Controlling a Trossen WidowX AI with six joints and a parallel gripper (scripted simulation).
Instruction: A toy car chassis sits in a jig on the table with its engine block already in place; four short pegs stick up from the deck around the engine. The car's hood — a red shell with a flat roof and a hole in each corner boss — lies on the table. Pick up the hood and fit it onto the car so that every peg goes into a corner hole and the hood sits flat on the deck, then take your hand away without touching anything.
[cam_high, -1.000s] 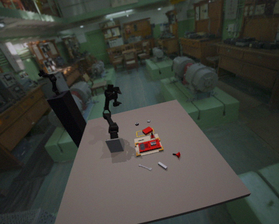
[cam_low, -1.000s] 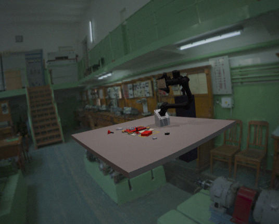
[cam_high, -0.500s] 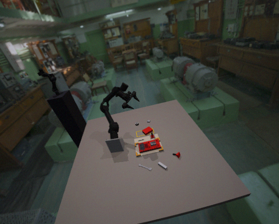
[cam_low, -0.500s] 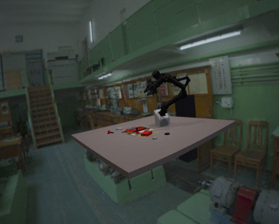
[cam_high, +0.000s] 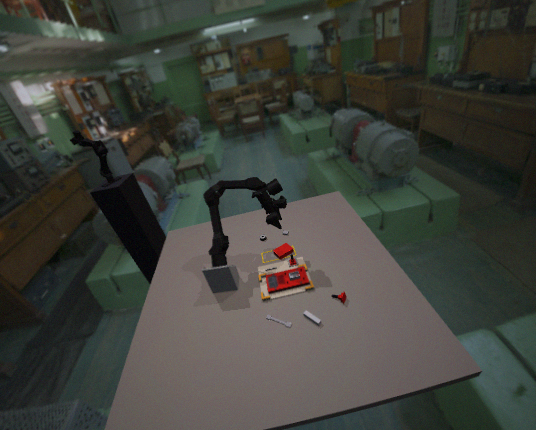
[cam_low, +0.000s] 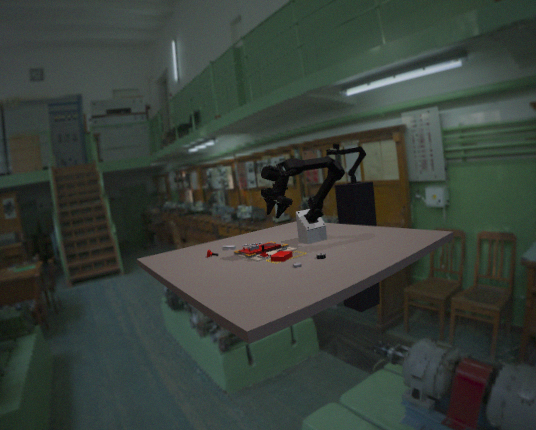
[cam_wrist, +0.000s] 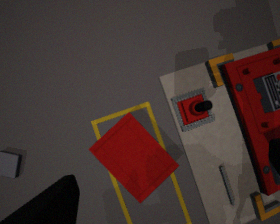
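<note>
The red hood (cam_high: 283, 250) lies flat-roofed on the desk (cam_high: 390, 320), turned askew inside a yellow outline (cam_wrist: 181, 222) so that its corners cross the painted lines; in the wrist view it reads as a plain red rectangle (cam_wrist: 134, 156), its corner holes too blurred to make out. Just beside it stands the jig (cam_high: 280, 295), a pale plate with orange corner brackets holding the red chassis (cam_high: 287, 279), and a small red block with a dark knob (cam_wrist: 195, 108) sits on the plate's far edge between hood and chassis. The black arm (cam_high: 218, 220) arches from its grey base block (cam_high: 220, 280), and the claw (cam_high: 273, 220) hangs well above the desk, short of the hood, its jaws spread wide with nothing between them; one dark fingertip (cam_wrist: 44, 218) shows at the lower left of the wrist view. A small grey block (cam_high: 285, 232) and a dark ring (cam_high: 263, 237) lie on the far side of the hood, under the claw. A red and black piece (cam_high: 340, 297), a white bar (cam_high: 312, 317) and a grey wrench (cam_high: 278, 321) rest on the near side of the jig, apart from it. Open desk surface stretches wide toward the near and right edges.
</note>
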